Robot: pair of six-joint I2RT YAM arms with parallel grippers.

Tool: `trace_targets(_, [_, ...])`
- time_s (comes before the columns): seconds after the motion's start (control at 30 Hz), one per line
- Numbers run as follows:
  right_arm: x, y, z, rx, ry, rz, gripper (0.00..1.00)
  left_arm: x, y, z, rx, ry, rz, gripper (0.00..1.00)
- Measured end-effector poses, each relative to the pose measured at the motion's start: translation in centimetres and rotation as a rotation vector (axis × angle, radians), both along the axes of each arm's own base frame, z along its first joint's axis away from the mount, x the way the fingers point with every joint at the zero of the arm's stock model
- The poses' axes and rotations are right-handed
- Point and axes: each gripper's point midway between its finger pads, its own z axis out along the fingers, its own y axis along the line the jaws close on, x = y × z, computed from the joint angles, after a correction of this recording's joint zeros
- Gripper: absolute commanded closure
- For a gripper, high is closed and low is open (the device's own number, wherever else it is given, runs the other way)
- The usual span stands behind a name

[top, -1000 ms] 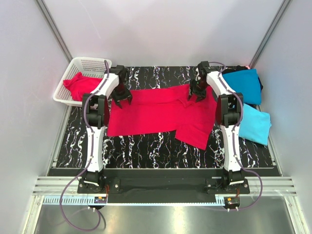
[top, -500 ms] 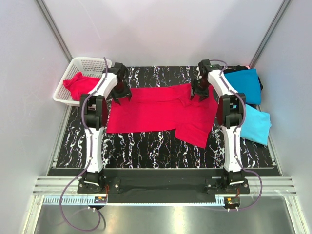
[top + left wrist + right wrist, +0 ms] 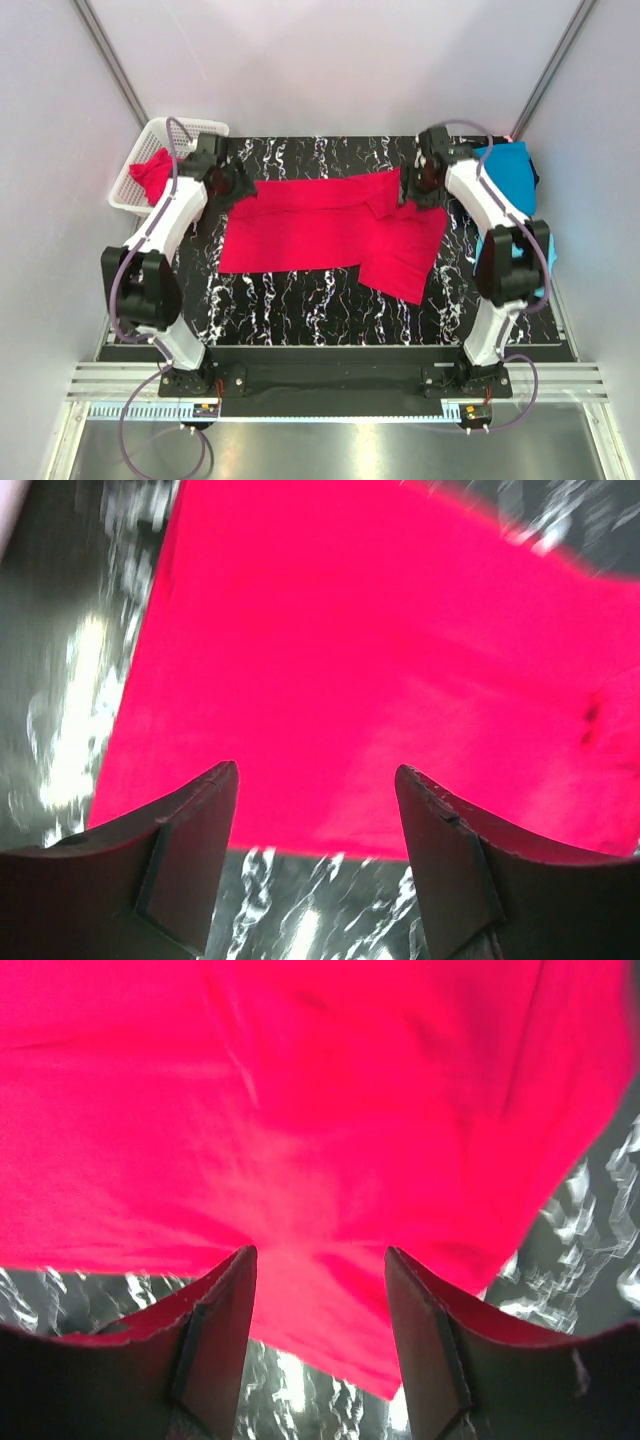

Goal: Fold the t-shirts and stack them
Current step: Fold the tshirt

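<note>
So here's your scene. The red shirt (image 3: 310, 225) lies spread out across the middle of the counter (image 3: 300, 295), long side running left to right. Its right end is messier: a chunk folds down toward the near right, so the outline is wider there than on the left, and a couple of creases show near the far right corner.

Your left fingers (image 3: 228, 185) sit at the shirt's far left corner. In the left wrist view they (image 3: 185, 850) stand wide apart with nothing between them, just red cloth and a strip of marble counter underneath. That view is blurry, so I can't tell if the tips touch the cloth.

Your right fingers (image 3: 420, 187) are at the far right edge of the same shirt. In the right wrist view they (image 3: 215, 1330) are also spread, a bit narrower than the left pair. Red fills nearly the whole view, with the hem running just past the tips. Nothing looks pinched, and the cloth seems to lie below them rather than in them.

Off to the sides, a second red one (image 3: 150, 172) lies crumpled in the white basket (image 3: 200, 124) at the far left corner. The teal shirt (image 3: 512, 170) is folded at the far right corner, partly hidden behind your right arm. Both are close beside the spread shirt.
</note>
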Motion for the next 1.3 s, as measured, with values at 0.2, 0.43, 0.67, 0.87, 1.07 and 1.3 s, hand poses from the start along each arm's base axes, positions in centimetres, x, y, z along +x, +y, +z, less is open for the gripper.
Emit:
trace_targets(0.2, [-10.8, -1.1, -3.1, 0.033, 0.005, -0.089, 0.39, -10.8, 0.2, -8.5, 0.002, 0.170, 0.056, 0.31])
trace_targets(0.43, [-12.7, -1.9, 0.1, 0.092, -0.158, -0.172, 0.39, -13.6, 2.6, -8.5, 0.051, 0.094, 0.211, 0.31])
trace_targets(0.67, [-14.1, -2.4, -1.2, 0.106, -0.158, -0.223, 0.40, -13.7, 5.6, -9.4, 0.155, 0.100, 0.391, 0.34])
trace_targets(0.87, [-15.8, -2.7, -3.7, 0.091, -0.088, -0.240, 0.40, -14.7, 6.3, -14.8, 0.203, 0.293, 0.430, 0.37])
trace_targets(1.07, [-15.9, -2.6, -3.6, 0.099, -0.094, -0.236, 0.41, -13.9, 6.7, -15.4, 0.110, 0.269, 0.473, 0.37])
trace_targets(1.3, [-16.3, -2.6, -4.4, 0.098, -0.081, -0.235, 0.42, -12.9, 7.2, -15.1, 0.052, 0.217, 0.497, 0.39])
